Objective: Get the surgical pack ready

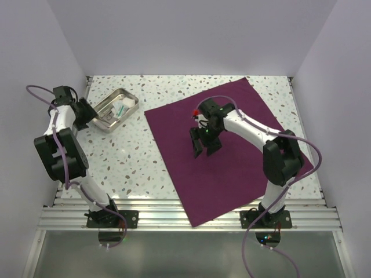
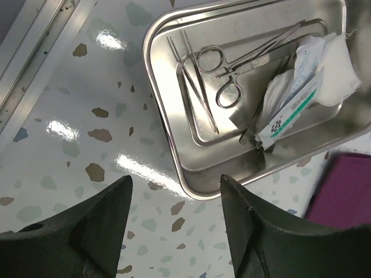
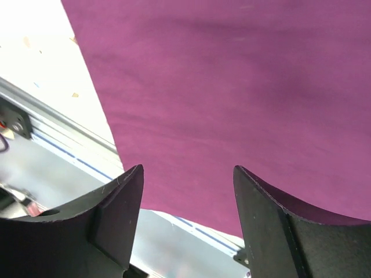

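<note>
The surgical pack is a wide purple-maroon cloth (image 1: 243, 168) lying flat as a tilted square on the right half of the table; it fills the right wrist view (image 3: 232, 87), and its corner shows in the left wrist view (image 2: 348, 197). My right gripper (image 1: 206, 149) hangs open and empty above the cloth's middle (image 3: 188, 174). My left gripper (image 1: 87, 113) is open and empty at the far left (image 2: 175, 184), just beside the near rim of a steel tray (image 1: 130, 106) that holds scissors-like forceps (image 2: 232, 63), a thin probe and white gauze packets (image 2: 307, 81).
The tray's rim (image 2: 168, 121) lies just beyond my left fingertips. White walls close in on both sides and the back. A ribbed metal rail (image 1: 174, 214) runs along the table's near edge, and the cloth's near corner overhangs it.
</note>
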Controlling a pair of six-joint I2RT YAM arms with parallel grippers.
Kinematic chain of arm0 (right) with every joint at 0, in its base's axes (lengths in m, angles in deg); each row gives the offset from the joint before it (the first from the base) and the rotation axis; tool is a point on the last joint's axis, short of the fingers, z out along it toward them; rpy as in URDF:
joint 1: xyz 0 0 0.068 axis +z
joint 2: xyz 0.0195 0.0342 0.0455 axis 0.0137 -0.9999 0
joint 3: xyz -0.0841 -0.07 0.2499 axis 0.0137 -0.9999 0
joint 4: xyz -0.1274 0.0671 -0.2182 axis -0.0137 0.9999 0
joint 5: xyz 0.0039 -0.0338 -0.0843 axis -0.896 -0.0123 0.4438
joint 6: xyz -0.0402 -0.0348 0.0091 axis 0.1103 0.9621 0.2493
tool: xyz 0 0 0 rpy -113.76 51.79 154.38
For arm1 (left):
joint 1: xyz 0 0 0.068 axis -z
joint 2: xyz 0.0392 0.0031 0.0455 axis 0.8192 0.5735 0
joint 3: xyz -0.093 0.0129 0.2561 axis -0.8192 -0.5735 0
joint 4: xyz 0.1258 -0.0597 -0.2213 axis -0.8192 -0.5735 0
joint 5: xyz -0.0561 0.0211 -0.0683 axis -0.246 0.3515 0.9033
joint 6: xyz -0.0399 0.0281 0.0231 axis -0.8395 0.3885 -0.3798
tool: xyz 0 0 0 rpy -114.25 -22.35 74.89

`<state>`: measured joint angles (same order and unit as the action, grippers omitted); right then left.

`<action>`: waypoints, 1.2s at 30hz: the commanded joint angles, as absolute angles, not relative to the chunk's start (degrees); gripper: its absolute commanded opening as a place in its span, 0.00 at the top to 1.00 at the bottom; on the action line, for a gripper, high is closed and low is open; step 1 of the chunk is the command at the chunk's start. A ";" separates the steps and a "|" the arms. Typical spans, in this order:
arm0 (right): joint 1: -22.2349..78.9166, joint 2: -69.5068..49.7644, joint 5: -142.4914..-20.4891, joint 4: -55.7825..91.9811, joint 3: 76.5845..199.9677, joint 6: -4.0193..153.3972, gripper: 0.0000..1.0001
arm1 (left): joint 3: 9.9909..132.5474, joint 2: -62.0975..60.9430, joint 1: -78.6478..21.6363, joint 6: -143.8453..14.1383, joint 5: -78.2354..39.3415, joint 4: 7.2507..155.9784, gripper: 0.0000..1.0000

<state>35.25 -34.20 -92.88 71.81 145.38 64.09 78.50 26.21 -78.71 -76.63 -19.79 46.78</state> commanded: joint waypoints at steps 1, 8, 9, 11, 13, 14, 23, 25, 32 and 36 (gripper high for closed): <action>32.00 -30.66 -91.60 74.72 145.61 65.42 0.33 | 80.92 30.53 -79.09 -75.77 -20.07 46.82 0.35; 27.87 -28.46 -90.37 74.55 142.71 66.04 0.33 | 84.79 37.82 -79.09 -76.65 -18.83 47.52 0.42; 27.78 -28.46 -89.85 74.37 142.28 66.12 0.33 | 85.05 38.44 -79.09 -76.83 -18.74 47.78 0.44; 27.69 -28.20 -89.67 73.76 141.83 65.95 0.33 | 85.23 39.76 -79.09 -77.18 -18.39 48.05 0.50; 27.43 -28.19 -89.58 73.49 141.30 65.60 0.33 | 85.23 40.56 -79.09 -77.09 -17.78 48.48 0.60; 27.43 -28.37 -89.58 73.23 141.22 65.68 0.33 | 85.32 41.08 -79.09 -77.18 -17.95 48.57 0.62; 26.81 -28.55 -88.79 72.88 140.43 66.39 0.33 | 87.69 42.94 -79.09 -75.60 -16.46 47.96 0.97; 26.37 -28.28 -88.79 72.79 139.99 66.56 0.33 | 87.61 41.80 -79.00 -75.16 -15.58 47.96 1.00; 25.05 -27.67 -89.23 72.61 140.25 67.70 0.33 | 84.62 36.08 -79.09 -74.81 -10.58 47.44 1.00; 22.87 -26.88 -88.26 73.66 140.51 67.36 0.33 | 82.95 31.25 -78.83 -75.16 -8.38 46.82 1.00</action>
